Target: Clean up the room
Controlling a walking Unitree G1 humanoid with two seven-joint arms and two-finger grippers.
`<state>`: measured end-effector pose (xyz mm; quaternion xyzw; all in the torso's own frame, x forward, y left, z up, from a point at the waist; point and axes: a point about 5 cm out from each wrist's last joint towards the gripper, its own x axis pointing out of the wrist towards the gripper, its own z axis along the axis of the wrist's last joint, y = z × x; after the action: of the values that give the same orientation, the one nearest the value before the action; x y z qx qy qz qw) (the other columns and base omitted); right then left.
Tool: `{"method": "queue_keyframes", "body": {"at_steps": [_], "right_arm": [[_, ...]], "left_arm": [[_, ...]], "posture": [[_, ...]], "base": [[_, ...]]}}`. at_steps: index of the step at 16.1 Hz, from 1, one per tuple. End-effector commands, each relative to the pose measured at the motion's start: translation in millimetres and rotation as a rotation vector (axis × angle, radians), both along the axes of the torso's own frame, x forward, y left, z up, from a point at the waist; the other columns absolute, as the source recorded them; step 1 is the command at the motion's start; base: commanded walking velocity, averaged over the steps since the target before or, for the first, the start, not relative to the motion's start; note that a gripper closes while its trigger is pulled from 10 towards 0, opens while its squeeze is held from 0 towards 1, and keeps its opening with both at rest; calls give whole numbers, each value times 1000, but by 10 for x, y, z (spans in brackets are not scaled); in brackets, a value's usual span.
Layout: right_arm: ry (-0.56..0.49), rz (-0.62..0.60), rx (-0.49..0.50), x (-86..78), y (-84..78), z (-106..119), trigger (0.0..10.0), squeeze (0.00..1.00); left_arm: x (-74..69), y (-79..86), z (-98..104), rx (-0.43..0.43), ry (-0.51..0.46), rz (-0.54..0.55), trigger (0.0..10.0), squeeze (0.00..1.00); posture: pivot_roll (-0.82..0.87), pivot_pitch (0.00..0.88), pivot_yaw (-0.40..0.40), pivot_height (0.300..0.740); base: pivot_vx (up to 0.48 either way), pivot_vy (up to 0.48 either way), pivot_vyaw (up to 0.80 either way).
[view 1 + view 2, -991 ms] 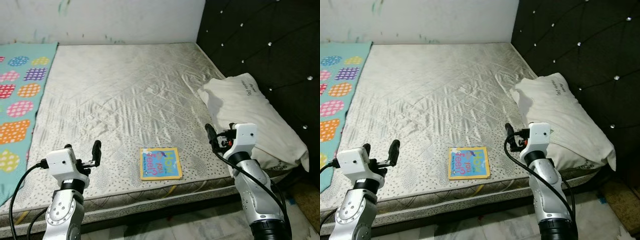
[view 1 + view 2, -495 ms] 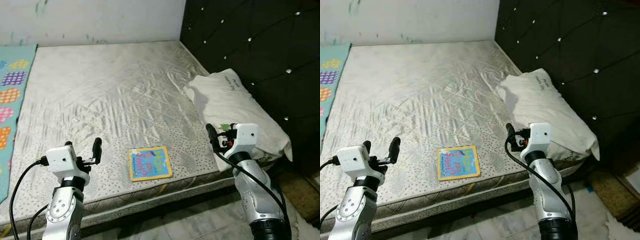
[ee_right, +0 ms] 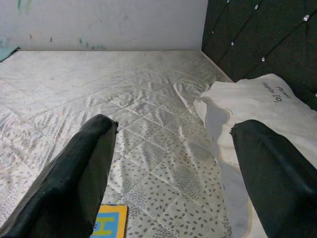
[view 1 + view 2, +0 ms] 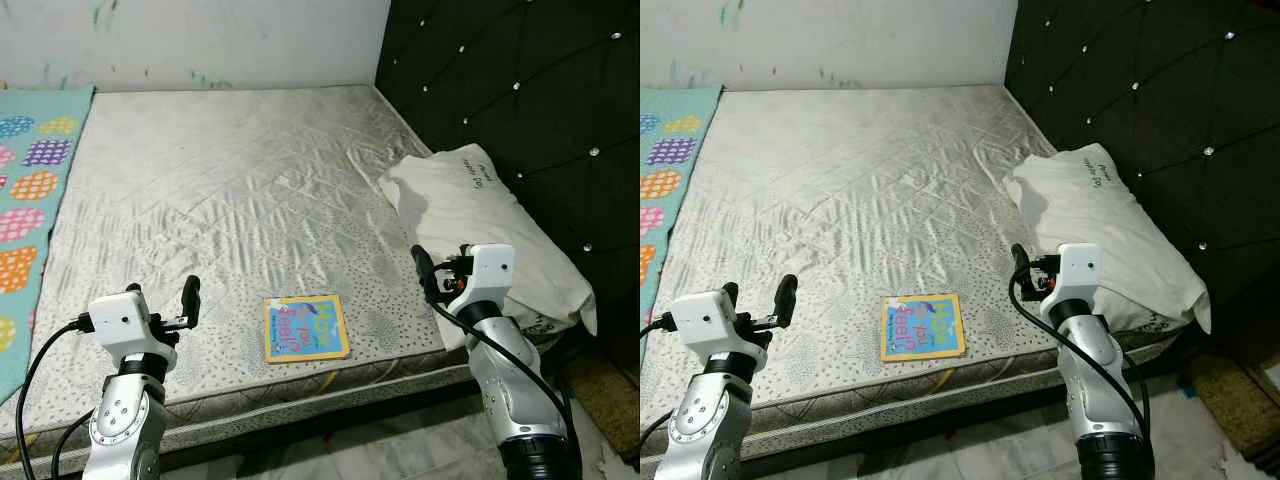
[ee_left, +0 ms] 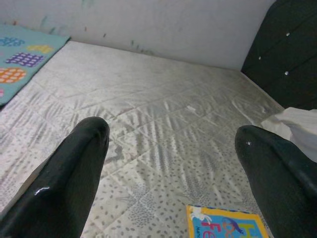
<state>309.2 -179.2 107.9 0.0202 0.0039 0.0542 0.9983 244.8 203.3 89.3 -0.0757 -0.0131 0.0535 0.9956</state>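
Change: the head camera has swung since half a second ago; the blanket strip is wider again at 9 o'clock, while book, pillow and both arms keep their places on and before the bed.
Eye views, hidden: the book's (image 4: 306, 327) smaller cover words are too small to read; the pillow's (image 4: 490, 235) near end is covered by the right arm; the blanket (image 4: 30, 200) is cut off by the frame edge.
Eye views, around: the book lies flat near the mattress's (image 4: 230, 190) front edge at 6 o'clock, between the two grippers and touching neither; the pillow lies at 3 o'clock against the headboard (image 4: 520, 90).
Eye views, edges: the left gripper (image 4: 160, 303) hovers over the front edge at 7 o'clock; the right gripper (image 4: 432, 272) at 4 o'clock, just beside the pillow.
Left wrist: fingers (image 5: 74, 168) spread wide, nothing between; book corner (image 5: 225, 223) cut off.
Right wrist: fingers (image 3: 79, 173) spread wide, nothing held; pillow (image 3: 257, 114) partly behind one finger.
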Motion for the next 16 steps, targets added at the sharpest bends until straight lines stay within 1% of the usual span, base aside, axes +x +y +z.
{"method": "queue_keyframes", "body": {"at_steps": [1, 4, 7, 11, 13, 16], "right_arm": [[12, -4, 16, 11, -7, -5, 10000, 0], [24, 4, 29, 6, 8, -15, 10000, 0], [30, 14, 26, -3, 20, -25, 10000, 0], [37, 16, 21, -17, 10, -34, 10000, 0], [39, 4, 8, -14, -21, -34, 10000, 0], [42, -6, 16, -13, -53, -36, 10000, 0]], "left_arm": [[-9, 11, -36, -4, 22, 9, 10000, 0], [-35, 43, -56, -26, 30, 37, 10000, 0], [-51, 20, -44, -25, 26, 12, 10000, 0], [-57, 8, -54, -30, 34, 2, 10000, 0], [-59, 4, -58, -34, 39, 1, 10000, 0], [-53, 8, -56, -37, 42, 1, 10000, 0]], "posture": [[-64, 30, -48, 740], [-59, 30, -50, 740], [-60, 35, -46, 740], [-63, 39, -46, 740], [-64, 42, -47, 740], [-67, 52, -45, 740]], "base": [[0, 0, 0], [0, 0, 0], [0, 0, 0], [292, 0, 0], [268, 0, 0], [251, 0, 0]]}}
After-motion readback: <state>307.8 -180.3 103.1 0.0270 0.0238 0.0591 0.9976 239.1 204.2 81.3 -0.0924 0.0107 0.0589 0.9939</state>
